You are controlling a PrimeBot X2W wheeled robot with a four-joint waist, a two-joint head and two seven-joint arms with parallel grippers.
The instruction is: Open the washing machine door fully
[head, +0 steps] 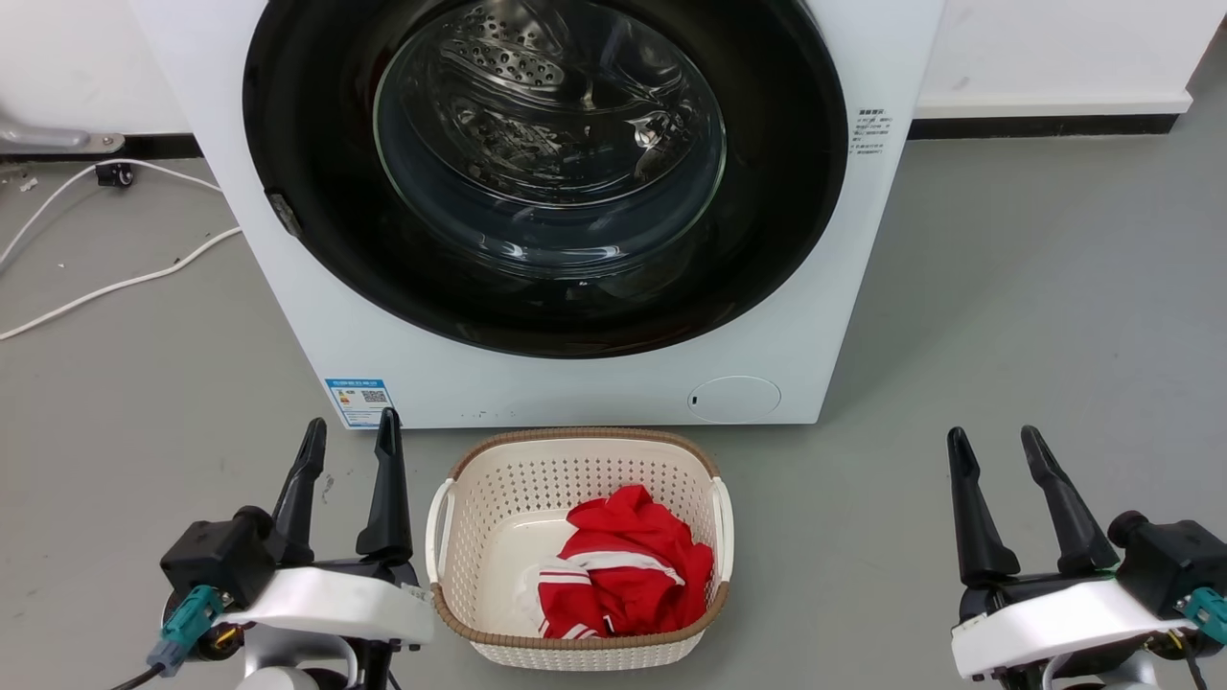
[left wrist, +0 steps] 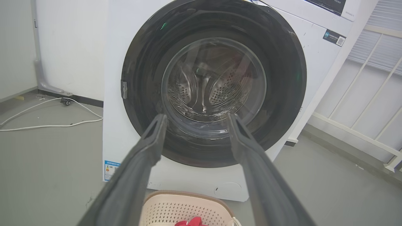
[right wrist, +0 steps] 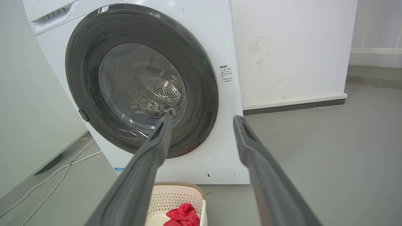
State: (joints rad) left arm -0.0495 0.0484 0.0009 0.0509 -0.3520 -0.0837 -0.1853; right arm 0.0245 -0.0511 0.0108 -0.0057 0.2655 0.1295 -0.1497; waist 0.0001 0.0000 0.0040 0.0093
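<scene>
While the washing machine door (head: 546, 172) sits closed, your left gripper (head: 351, 424) and right gripper (head: 996, 436) hold their jaws spread, empty.

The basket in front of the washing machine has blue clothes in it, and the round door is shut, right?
Only the colour is wrong: the clothes in the basket are red, as the head view shows. It does stand before the washing machine, whose door is shut.

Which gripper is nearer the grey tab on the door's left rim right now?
Left. The left gripper sits low, almost straight below the grey tab on the washing machine door; the right gripper is far off to the other side.
</scene>
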